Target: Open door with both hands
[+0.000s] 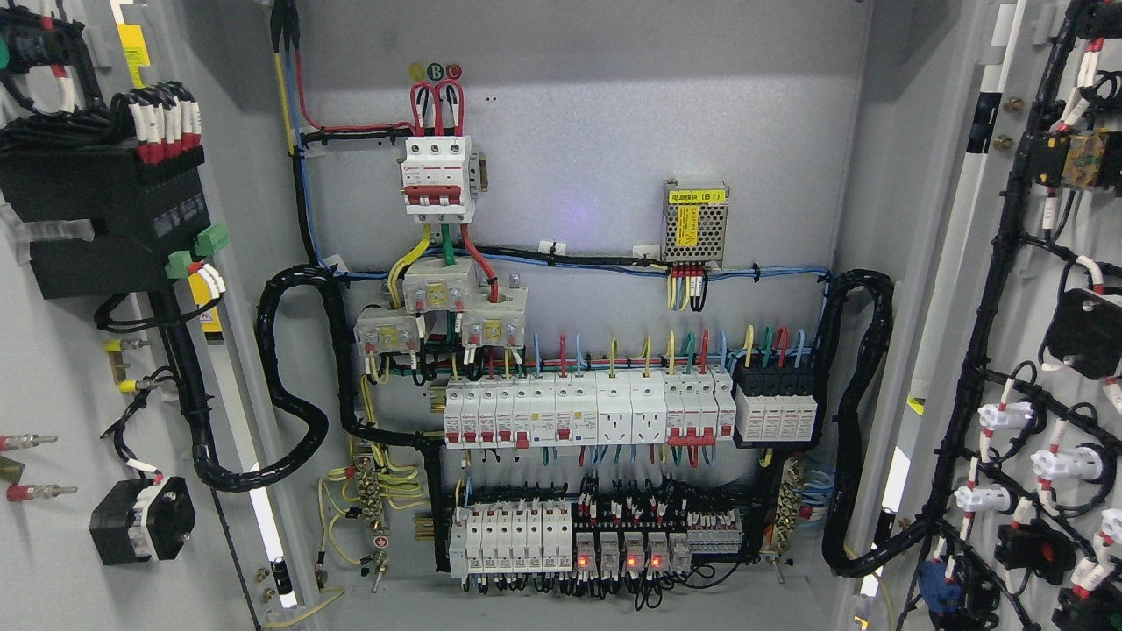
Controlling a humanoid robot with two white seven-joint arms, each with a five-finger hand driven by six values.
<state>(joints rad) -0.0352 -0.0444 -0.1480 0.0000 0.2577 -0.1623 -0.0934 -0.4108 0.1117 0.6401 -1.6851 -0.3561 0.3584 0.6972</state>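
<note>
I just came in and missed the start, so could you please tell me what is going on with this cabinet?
Nothing is being handled right now: neither robot hand is in view. Both doors, the left door and the right door, stand swung wide open, exposing the back panel with its rows of breakers and wiring. Red lights glow on the bottom row.

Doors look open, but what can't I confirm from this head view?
- Both hands: out of frame.
- Left door and right door: outer edges cut off by the frame, so swing angle is unclear.
- Power supply label: print too small.
- Breaker row markings: too small.
</note>
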